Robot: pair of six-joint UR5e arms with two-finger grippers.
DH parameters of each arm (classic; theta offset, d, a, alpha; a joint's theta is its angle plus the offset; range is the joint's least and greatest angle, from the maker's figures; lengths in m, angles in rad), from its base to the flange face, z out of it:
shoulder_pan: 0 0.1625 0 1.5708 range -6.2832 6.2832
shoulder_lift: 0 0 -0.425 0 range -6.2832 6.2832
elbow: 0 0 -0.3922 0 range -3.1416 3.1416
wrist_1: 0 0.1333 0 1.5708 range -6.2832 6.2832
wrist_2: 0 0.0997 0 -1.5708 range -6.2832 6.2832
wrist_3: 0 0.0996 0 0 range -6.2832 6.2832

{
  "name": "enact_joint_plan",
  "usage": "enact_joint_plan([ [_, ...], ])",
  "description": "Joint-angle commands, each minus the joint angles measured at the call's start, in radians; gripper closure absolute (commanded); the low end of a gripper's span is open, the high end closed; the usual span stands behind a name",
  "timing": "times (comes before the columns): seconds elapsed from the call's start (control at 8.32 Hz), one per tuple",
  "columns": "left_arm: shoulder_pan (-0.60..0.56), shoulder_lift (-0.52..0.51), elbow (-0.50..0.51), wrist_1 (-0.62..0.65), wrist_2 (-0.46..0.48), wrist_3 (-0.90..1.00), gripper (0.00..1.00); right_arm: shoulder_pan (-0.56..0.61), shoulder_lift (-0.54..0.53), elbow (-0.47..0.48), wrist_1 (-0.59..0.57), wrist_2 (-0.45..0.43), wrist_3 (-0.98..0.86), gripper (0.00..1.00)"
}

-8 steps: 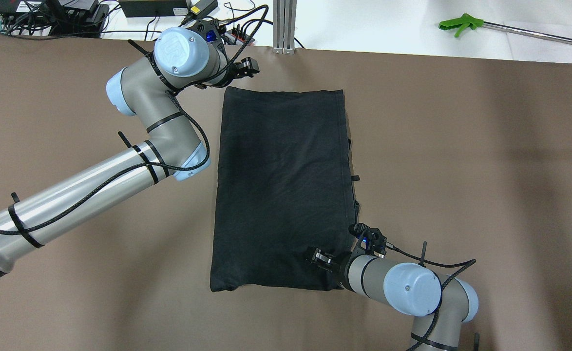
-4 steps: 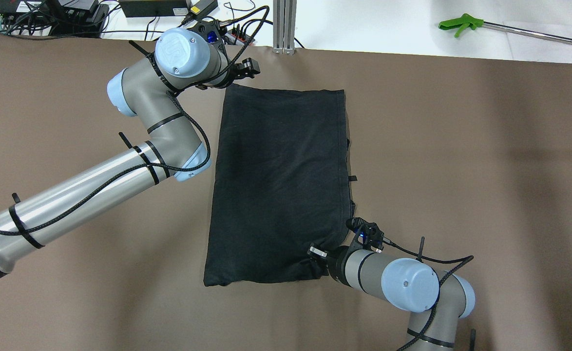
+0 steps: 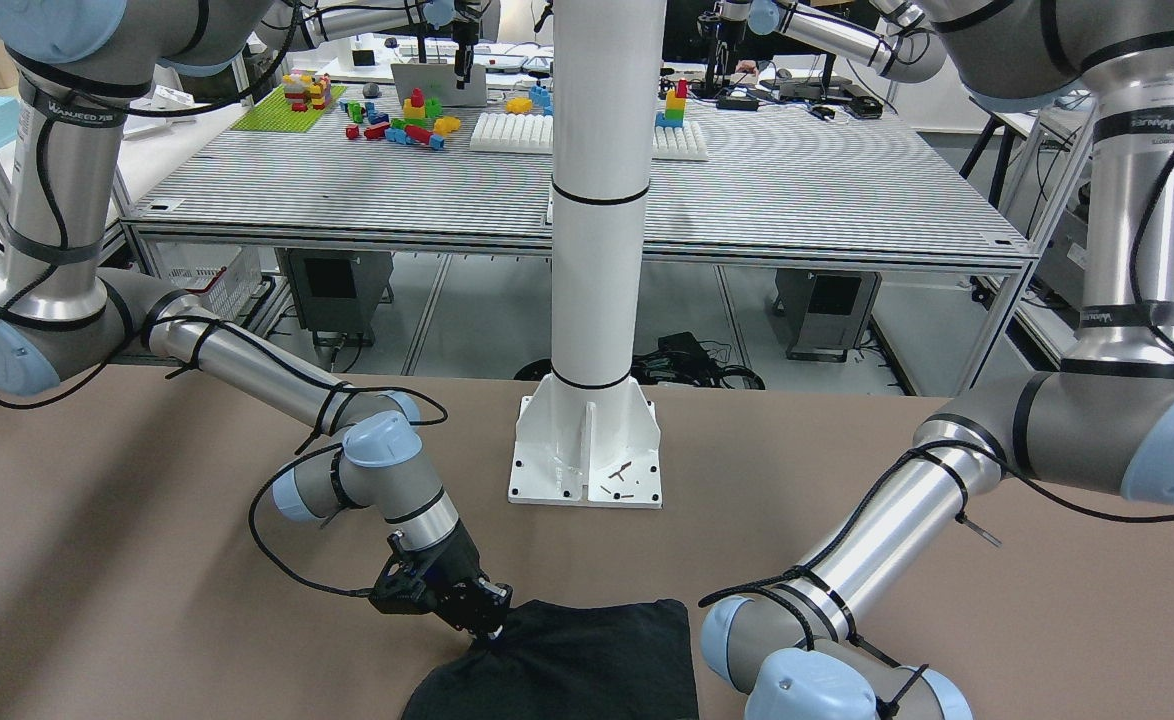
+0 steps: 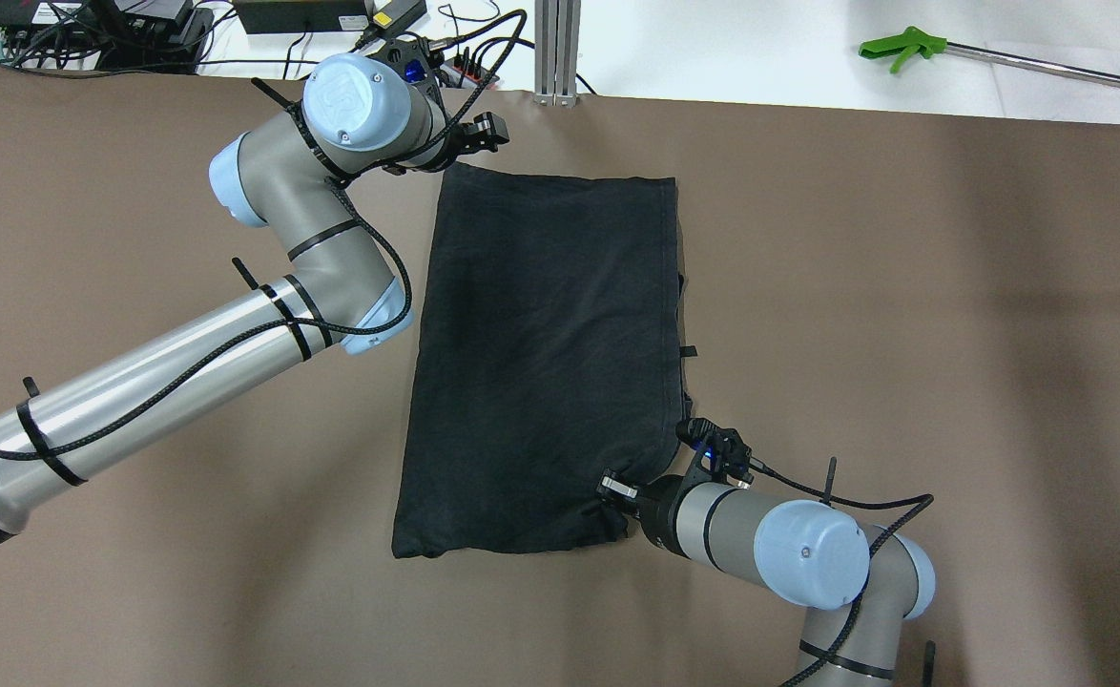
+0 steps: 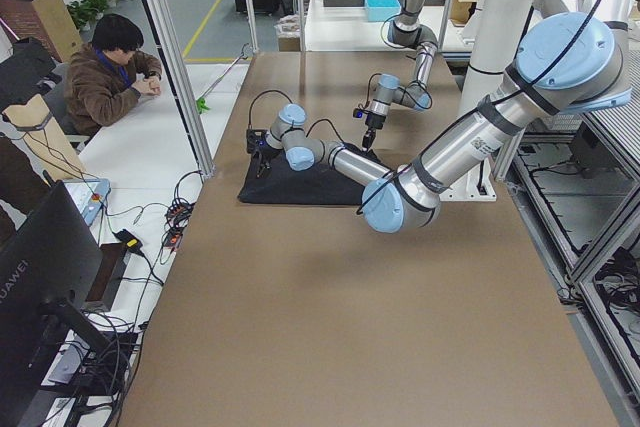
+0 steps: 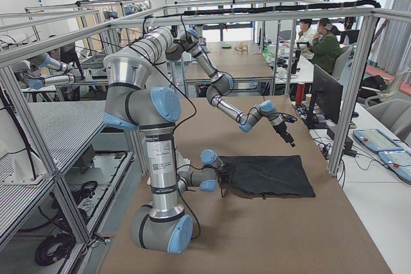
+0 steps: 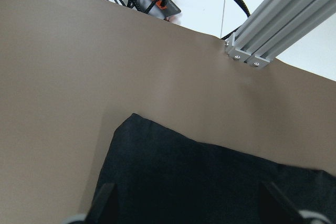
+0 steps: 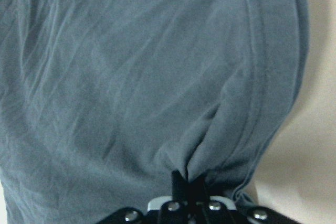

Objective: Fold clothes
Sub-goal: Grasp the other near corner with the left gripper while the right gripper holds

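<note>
The right gripper (image 4: 620, 496) is clenched on the black cloth (image 4: 546, 353). It pinches a small ridge of fabric just inside the hemmed edge at the near right corner. In the right wrist view the fabric puckers up into the closed fingers (image 8: 178, 182).

From that grip the cloth spreads away flat over the brown table (image 4: 903, 334). Its long hemmed side runs ahead of the gripper, and its near edge trails off to the gripper's left at a slight slant.

The left gripper (image 4: 482, 134) hangs over the cloth's far left corner with its fingers (image 7: 102, 198) spread apart, released. The corner lies just ahead of them on the table. The tips do not touch the fabric.

Just beyond the left gripper an aluminium post (image 4: 557, 48) stands at the table's far edge, with a power strip (image 7: 152, 1) and cables beside it. Well off to that gripper's right, a green-handled tool (image 4: 903, 46) lies on the white surface.

Behind the right gripper, toward the robot, the white pillar base (image 3: 587, 450) sits on the table, apart from the cloth. A person (image 5: 110, 77) sits at a side desk.
</note>
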Motion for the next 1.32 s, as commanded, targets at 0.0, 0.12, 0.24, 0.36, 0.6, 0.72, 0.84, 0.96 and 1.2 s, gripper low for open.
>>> enact_joint_plan([
  [0.0,0.005,0.01,-0.044,-0.026,-0.074,-0.114,0.05,0.002,-0.003,0.022,-0.004,0.002,-0.001,1.0],
  [0.12,0.011,0.061,-0.108,-0.029,-0.14,-0.201,0.06,0.002,-0.004,0.022,-0.004,0.002,-0.003,1.0],
  [0.24,0.037,0.137,-0.232,-0.025,-0.147,-0.236,0.06,0.002,-0.006,0.022,-0.004,0.002,-0.004,1.0],
  [0.36,0.078,0.229,-0.358,-0.02,-0.142,-0.275,0.06,0.011,-0.006,0.024,-0.004,0.001,-0.004,1.0],
  [0.6,0.135,0.358,-0.521,-0.015,-0.11,-0.324,0.06,0.02,-0.011,0.022,-0.005,-0.004,-0.004,1.0],
  [0.72,0.187,0.453,-0.614,-0.014,-0.078,-0.327,0.06,0.024,-0.012,0.024,-0.005,-0.007,-0.004,1.0],
  [0.84,0.242,0.552,-0.703,-0.018,-0.029,-0.329,0.06,0.024,-0.011,0.025,-0.005,-0.009,-0.004,1.0],
  [0.96,0.3,0.632,-0.771,-0.037,0.023,-0.333,0.06,0.024,-0.009,0.027,-0.005,-0.012,-0.004,1.0],
  [1.2,0.432,0.719,-0.787,-0.204,0.129,-0.381,0.06,0.024,-0.011,0.034,-0.005,-0.026,-0.004,1.0],
])
